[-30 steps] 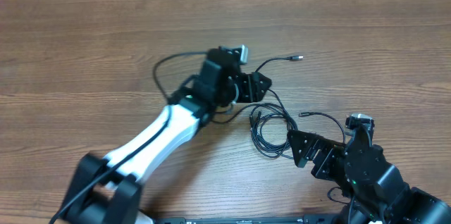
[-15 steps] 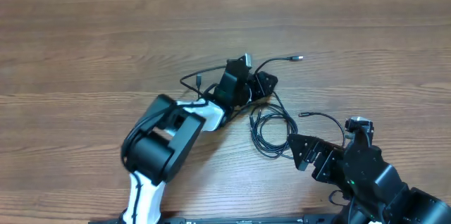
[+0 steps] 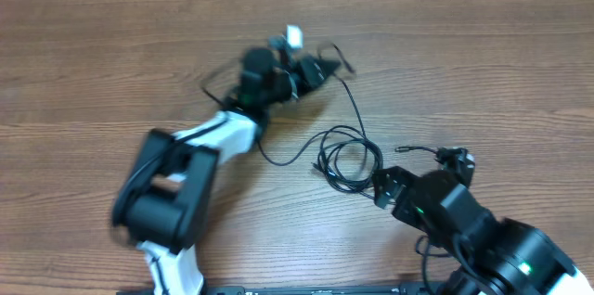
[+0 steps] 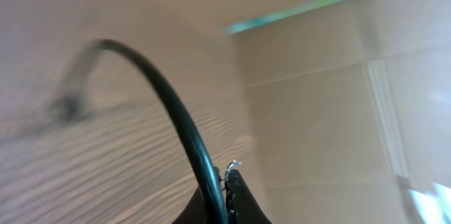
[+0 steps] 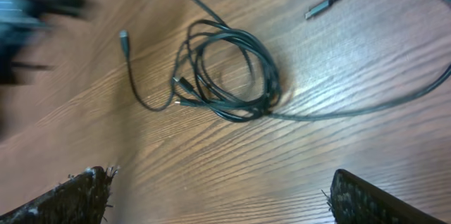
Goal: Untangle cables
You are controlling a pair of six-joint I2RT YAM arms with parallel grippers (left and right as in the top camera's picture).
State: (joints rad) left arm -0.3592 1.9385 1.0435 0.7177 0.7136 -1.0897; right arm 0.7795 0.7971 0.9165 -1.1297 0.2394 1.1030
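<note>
The left fingers [image 3: 316, 68] have clamped a cable [image 3: 355, 105], seemingly dragging it away.

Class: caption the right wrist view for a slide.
Open right end effector faces a coiled tangle of black cables on the wooden table.

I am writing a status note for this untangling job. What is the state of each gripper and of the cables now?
left gripper: shut on one cable strand.
right gripper: open, holding nothing.
cables: tangled in a loose coil on the table; one strand runs out to the left gripper.
</note>
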